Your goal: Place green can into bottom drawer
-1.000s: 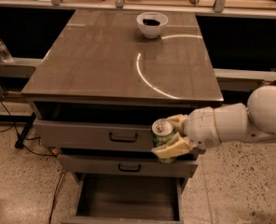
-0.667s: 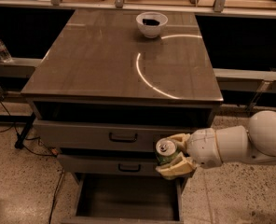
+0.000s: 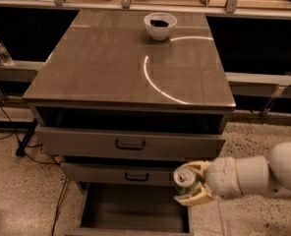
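Green can [image 3: 186, 177] held upright over the right edge of the open bottom drawer [image 3: 130, 206].
End effector [image 3: 184, 186] fingers clamp the can's sides; move left clear of the drawer's side wall, lower onto the dark floor, then release.

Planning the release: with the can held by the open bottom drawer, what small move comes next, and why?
Probably ease the gripper down and toward the drawer's middle. It is shut on the green can, held upright by the right edge of the open bottom drawer, level with the middle drawer front; releasing here might hit the side wall.
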Controlling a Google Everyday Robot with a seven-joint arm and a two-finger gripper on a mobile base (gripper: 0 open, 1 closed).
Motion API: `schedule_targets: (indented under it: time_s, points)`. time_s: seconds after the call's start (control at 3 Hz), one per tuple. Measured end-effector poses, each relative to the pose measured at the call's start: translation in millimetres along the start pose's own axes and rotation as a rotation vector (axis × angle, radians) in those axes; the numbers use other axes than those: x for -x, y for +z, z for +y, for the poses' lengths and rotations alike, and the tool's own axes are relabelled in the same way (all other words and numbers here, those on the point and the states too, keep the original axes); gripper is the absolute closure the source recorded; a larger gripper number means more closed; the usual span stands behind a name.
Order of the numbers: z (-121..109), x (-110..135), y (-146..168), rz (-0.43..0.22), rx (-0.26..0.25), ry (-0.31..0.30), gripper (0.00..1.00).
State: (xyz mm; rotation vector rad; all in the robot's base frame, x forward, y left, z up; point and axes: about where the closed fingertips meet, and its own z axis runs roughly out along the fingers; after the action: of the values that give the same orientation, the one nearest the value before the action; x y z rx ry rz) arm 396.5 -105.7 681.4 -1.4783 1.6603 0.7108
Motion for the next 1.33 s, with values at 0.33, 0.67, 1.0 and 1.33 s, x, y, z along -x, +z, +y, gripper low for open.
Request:
schedule_targets:
  time_s: [0.33,0.67,1.0,1.33]
  points:
    - [11.1,-77.4,17.1,-0.011,-0.030,0.027,1.00]
    - [19.8,-155.4,60.8,-0.060,-0.023,0.082,1.00]
    - [34.4,-213.2,109.6,-0.115,-0.003,0.167,1.00]
    - [38.0,-215.8,115.5,-0.122,-0.006,0.171,1.00]
